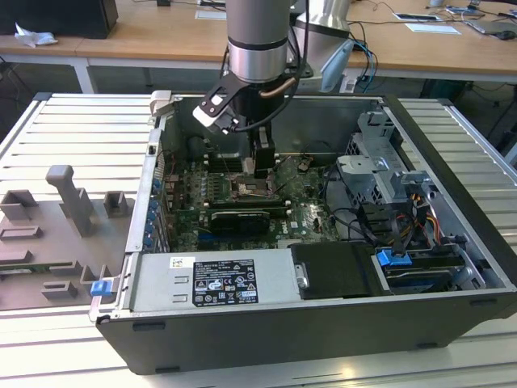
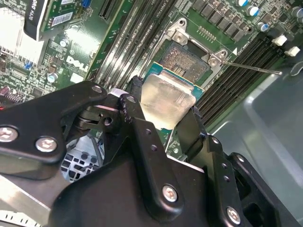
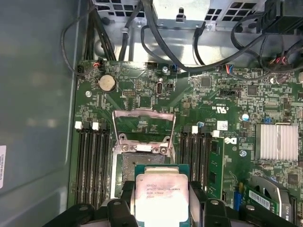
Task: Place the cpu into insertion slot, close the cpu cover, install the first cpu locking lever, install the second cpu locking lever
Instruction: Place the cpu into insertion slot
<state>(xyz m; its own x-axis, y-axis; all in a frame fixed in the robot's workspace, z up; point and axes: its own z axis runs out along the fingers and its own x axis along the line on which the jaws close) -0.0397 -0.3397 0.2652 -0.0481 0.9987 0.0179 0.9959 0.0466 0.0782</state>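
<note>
Silver-grey cpu is clamped btwn the two black fingers of the gripper, one finger on each opposite edge; metal face toward the cameras, green board rim showing round it.

In the first wrist view the cpu, held in the gripper, overlaps the near edge of the insertion slot; not seated; can't tell whether it touches the slot. The slot's contact field lies bare in the second wrist view.

The cpu cover stands open, tipped back on the slot's far side from the gripper; green board visible thru its cut-out centre. One thin metal locking lever sticks out from a slot corner, unlatched, reaching across the RAM slots. A coin battery & a finned heatsink sit on the board, well apart from the slot.

In the exterior view the arm comes down into the open PC case; gripper low over the slot, approx mid-motherboard; black card just beside the slot on the viewer's side; PSU along the near wall; drive cage toward the exterior view's right. A grey fixture block lies on the slatted table at the exterior view's left, right beside the case.
</note>
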